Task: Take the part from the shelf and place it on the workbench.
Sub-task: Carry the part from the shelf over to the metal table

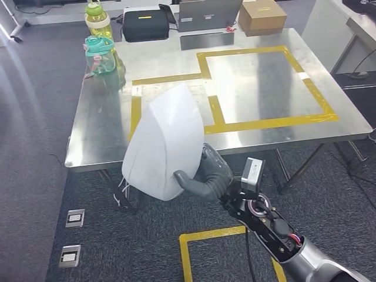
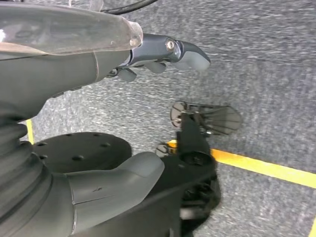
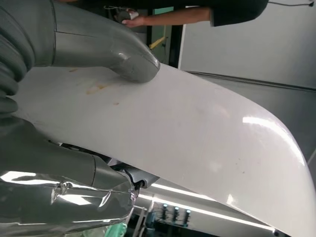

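The right hand (image 1: 208,179) grips the part (image 1: 163,143), a white curved shell, by its lower edge, thumb on one face and fingers behind it. The shell hangs in the air in front of the bench (image 1: 284,88), its top overlapping the near edge in the head view, not yet resting on the steel. So the step in hand looks like the carry to the bench, with the placing still to come. The next move likely calls for reaching forward and lowering the shell onto the bench, perhaps inside the tape (image 1: 270,123), then spreading the fingers.

The right wrist view shows the thumb (image 3: 126,61) pressed flat on the shell's face, and a person's arm (image 3: 175,17) beyond. The left wrist view shows the left hand (image 2: 111,123) hanging over carpet (image 2: 260,64), fingers apart, holding nothing. The head view alone gives the bottles (image 1: 100,44) at the far corner
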`<state>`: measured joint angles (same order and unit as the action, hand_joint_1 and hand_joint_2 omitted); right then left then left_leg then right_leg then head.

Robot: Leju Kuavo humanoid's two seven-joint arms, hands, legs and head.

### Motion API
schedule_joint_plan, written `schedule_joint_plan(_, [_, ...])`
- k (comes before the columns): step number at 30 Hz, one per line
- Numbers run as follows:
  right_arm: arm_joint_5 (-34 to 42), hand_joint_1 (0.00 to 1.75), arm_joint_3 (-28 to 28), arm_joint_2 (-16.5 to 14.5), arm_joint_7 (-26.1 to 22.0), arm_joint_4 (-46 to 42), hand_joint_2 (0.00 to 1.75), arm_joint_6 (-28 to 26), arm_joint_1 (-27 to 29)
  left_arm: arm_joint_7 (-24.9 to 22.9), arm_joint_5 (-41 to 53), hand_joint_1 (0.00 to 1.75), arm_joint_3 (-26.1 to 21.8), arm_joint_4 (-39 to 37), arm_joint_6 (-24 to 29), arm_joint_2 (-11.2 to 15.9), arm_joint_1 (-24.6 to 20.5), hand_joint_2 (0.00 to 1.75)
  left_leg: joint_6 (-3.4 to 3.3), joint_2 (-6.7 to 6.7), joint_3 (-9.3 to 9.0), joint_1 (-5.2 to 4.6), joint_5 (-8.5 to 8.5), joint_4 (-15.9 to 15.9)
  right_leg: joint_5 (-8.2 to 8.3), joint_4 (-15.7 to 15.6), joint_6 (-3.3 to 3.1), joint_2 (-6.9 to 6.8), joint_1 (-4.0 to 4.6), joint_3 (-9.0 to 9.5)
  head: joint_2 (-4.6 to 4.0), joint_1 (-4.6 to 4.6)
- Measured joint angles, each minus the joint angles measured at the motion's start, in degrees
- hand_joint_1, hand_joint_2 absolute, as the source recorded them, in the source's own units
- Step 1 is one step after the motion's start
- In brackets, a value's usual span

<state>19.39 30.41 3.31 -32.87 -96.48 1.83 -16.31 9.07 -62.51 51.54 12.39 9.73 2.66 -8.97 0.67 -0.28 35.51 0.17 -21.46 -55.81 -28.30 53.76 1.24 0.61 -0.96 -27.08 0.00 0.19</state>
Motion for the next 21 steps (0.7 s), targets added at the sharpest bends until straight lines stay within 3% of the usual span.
schedule_joint_plan(3, [0.00,1.75,-0.01,0.05,0.07,-0.63,1.75,-0.32,0.23,0.00,0.02,0.00,0.01,0.00,0.02,0.01,-0.13,1.75,-1.03,-0.05,-0.75,-0.18,-1.07,0.88,-0.86,-0.24,1.03,0.05,0.02,0.33,0.00,0.08])
schedule_joint_plan(5, [0.03,1.75,-0.02,0.25,0.10,-1.14,1.75,-0.61,0.42,0.00,0.08,0.00,0.02,0.00,0.04,0.05,-0.12,1.75,-1.81,-0.04,-1.44,-0.08,-1.50,1.20,-2.31,2.08,1.55,-0.06,-0.09,-0.28,0.00,0.40])
schedule_joint_plan(6, [0.05,1.75,-0.03,0.35,0.13,-1.36,1.75,-0.79,0.54,0.00,0.13,0.00,0.02,0.00,0.05,0.09,-0.13,1.75,-2.15,0.00,-1.86,-0.05,-1.74,1.33,-3.75,5.21,1.68,-0.11,-0.10,-1.72,0.00,0.68])
schedule_joint_plan(8, [0.14,1.75,-0.03,0.57,0.21,-1.60,1.75,-1.21,0.94,0.00,0.25,0.00,0.02,0.00,0.06,0.14,-0.12,1.75,-2.67,0.04,-2.67,-0.23,-2.49,1.31,-7.00,14.00,1.76,-0.17,-0.05,-6.67,0.00,1.18])
schedule_joint_plan(9, [0.17,1.75,-0.03,0.67,0.27,-1.64,1.75,-1.43,1.25,0.00,0.32,0.00,0.02,0.00,0.06,0.14,-0.10,1.75,-2.77,0.01,-3.16,-0.34,-2.90,1.30,-7.63,17.34,1.75,-0.17,-0.04,-8.93,0.00,1.34])
schedule_joint_plan(10, [0.19,1.75,-0.02,0.77,0.33,-1.67,1.75,-1.57,1.51,-0.01,0.37,0.00,0.02,0.00,0.06,0.14,-0.08,1.75,-2.82,-0.06,-3.71,-0.43,-3.33,1.29,-7.08,18.73,1.67,-0.17,-0.03,-10.33,0.00,1.44])
schedule_joint_plan(11, [0.20,1.75,-0.02,0.84,0.38,-1.73,1.75,-1.65,1.69,-0.02,0.41,0.00,0.02,0.00,0.06,0.14,-0.07,1.75,-2.82,-0.15,-4.39,-0.53,-3.78,1.29,-5.12,17.48,1.49,-0.17,0.01,-10.51,0.00,1.58])
schedule_joint_plan(13, [0.21,1.75,-0.04,0.89,0.41,-1.96,1.75,-1.70,1.73,-0.05,0.48,0.00,0.02,0.00,0.06,0.11,-0.04,1.75,-2.71,-0.29,-5.94,-0.71,-4.83,1.34,0.70,9.89,0.73,-0.17,0.29,-8.24,0.00,2.01])
schedule_joint_plan(14, [0.22,1.75,-0.07,0.91,0.42,-2.08,1.75,-1.72,1.69,-0.08,0.52,0.00,0.02,0.00,0.06,0.09,-0.08,1.75,-2.54,-0.32,-6.53,-0.84,-5.32,1.32,2.87,6.06,0.26,-0.22,0.53,-6.75,0.00,2.01])
schedule_joint_plan(15, [0.24,1.75,-0.09,0.92,0.43,-2.19,1.75,-1.74,1.64,-0.12,0.57,0.00,0.03,0.00,0.05,0.07,-0.14,1.75,-2.33,-0.31,-6.81,-0.88,-5.67,1.32,3.93,3.42,-0.13,-0.27,0.75,-5.65,0.00,2.03])
schedule_joint_plan(17, [0.25,1.75,-0.09,0.93,0.46,-2.35,1.75,-1.76,1.62,-0.21,0.64,0.00,0.04,0.00,0.05,0.05,-0.33,1.75,-1.89,-0.22,-6.81,-0.86,-5.99,1.40,3.78,1.89,-0.55,-0.28,1.05,-4.91,0.00,1.80])
schedule_joint_plan(19, [0.24,1.75,-0.11,0.94,0.49,-2.55,1.75,-1.79,1.63,-0.29,0.73,0.00,0.05,0.00,0.03,0.06,-0.45,1.75,-1.29,-0.06,-6.92,-0.89,-6.45,1.20,3.63,1.09,-0.79,-0.20,0.79,-4.33,0.00,1.84])
schedule_joint_plan(21, [0.25,1.75,-0.18,0.94,0.49,-2.70,1.75,-1.86,1.44,-0.39,0.78,0.00,0.07,0.00,0.00,0.07,-0.67,1.75,-0.52,-0.01,-5.28,-0.82,-8.16,-2.55,3.46,0.21,-1.17,-0.30,0.34,-3.28,0.00,1.47])
